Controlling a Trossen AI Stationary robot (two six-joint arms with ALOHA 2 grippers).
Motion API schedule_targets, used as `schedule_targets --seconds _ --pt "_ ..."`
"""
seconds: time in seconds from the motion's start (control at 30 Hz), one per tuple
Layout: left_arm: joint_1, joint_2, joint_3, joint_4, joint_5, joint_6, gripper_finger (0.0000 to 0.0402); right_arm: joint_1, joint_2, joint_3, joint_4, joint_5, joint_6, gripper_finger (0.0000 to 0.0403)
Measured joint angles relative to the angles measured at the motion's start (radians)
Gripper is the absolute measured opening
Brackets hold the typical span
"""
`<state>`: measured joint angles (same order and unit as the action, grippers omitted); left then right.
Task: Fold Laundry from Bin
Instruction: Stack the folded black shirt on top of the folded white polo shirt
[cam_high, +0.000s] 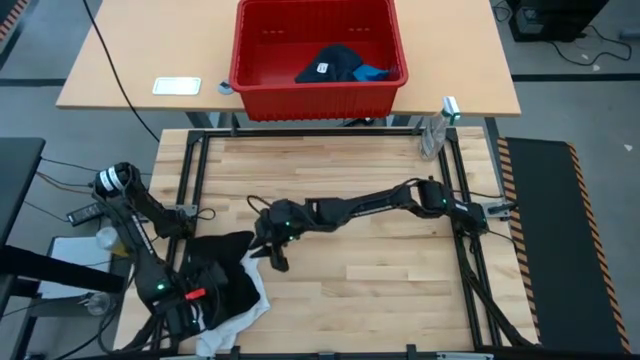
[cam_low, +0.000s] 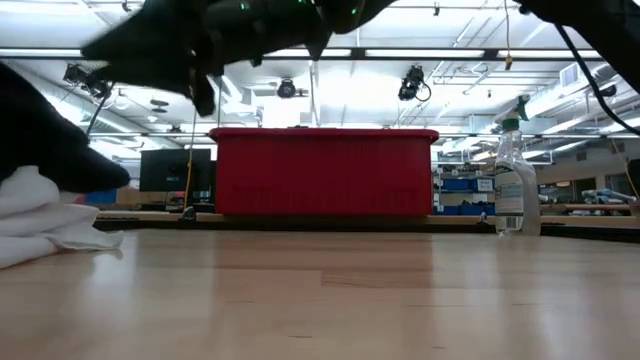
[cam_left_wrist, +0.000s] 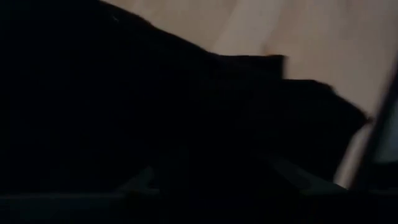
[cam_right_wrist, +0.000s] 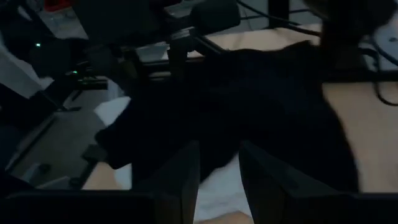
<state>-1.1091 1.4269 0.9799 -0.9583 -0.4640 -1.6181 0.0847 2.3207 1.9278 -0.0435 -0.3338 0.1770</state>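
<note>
While the red bin (cam_high: 316, 58) sits on the far table with the dark navy garment (cam_high: 330, 64) and the small blue one (cam_high: 372, 72) inside, we see the black garment (cam_high: 222, 262) spread at the near left corner of the wooden table (cam_high: 380, 270), lying over the white garment (cam_high: 243, 312). The right gripper (cam_high: 275, 255) reaches across to the black garment's right edge; in its wrist view the fingers (cam_right_wrist: 180, 177) stand apart with black cloth below them, so we read it as hovering over that garment. The left gripper (cam_high: 200, 305) is low over the same cloth at the near left; it's partly open. A spray bottle (cam_high: 432, 130) stands at the table's far right corner.
</note>
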Motion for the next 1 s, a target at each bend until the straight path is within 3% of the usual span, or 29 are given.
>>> schedule_targets --seconds 0.23,0.33,0.47,0.77,0.87,1.0 --pt "-0.001 0.000 0.047 0.002 0.003 0.037 0.0160 0.053 -0.003 0.000 0.168 0.046 0.095 0.0121" --pt "-0.001 0.000 0.076 -0.008 0.003 0.043 0.0160 0.067 -0.002 0.001 0.162 0.106 0.062 0.0121" --pt "-0.001 0.000 0.142 -0.062 0.003 0.101 0.0160 0.076 -0.002 0.036 0.138 0.105 0.065 0.0121" --pt "0.002 -0.002 0.338 -0.322 -0.004 0.261 0.0159 0.100 -0.008 0.035 0.032 -0.032 0.057 0.0121" --pt "0.000 -0.014 0.331 -0.412 -0.050 0.237 0.0155 0.140 -0.008 0.034 -0.022 -0.014 0.026 0.0121" --pt "0.001 -0.093 0.248 -0.384 -0.098 0.228 0.0143 0.175 -0.057 0.034 -0.110 0.091 -0.007 0.0118"
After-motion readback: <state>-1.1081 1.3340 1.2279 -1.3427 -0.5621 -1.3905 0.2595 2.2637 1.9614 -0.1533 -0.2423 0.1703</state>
